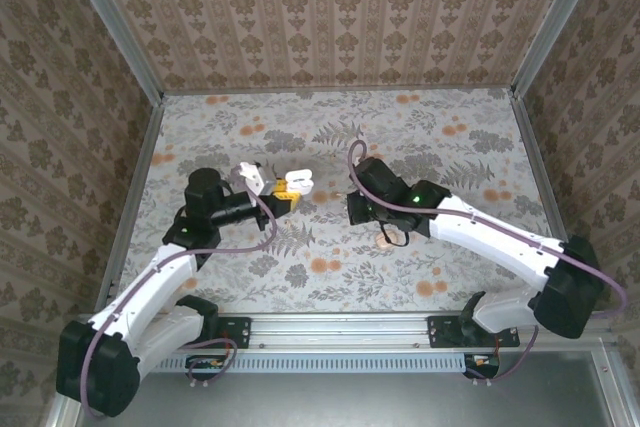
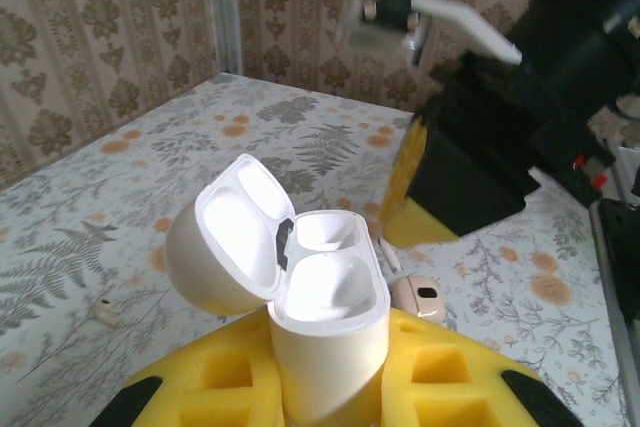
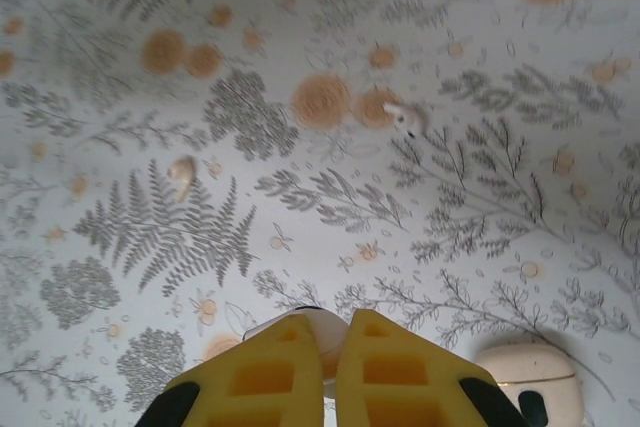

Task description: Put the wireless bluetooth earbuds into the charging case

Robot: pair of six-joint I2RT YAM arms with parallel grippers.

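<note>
Clamped in the left gripper (image 2: 330, 397), the case (image 2: 325, 292) gapes open and empty, while the right gripper (image 3: 332, 347) (fingers close together, whether gripping something pale (image 3: 318, 325) I cannot tell) may flick the tiny earbud (image 3: 400, 117) away across the table (image 3: 480, 247).

I'm looking at a table (image 1: 330, 277) covered in a pale print of grey ferns and orange blooms, boxed in by damask-papered walls (image 1: 330, 7) on metal corner posts (image 1: 112, 27), a rail (image 1: 340, 325) along the near edge, lit evenly
</note>
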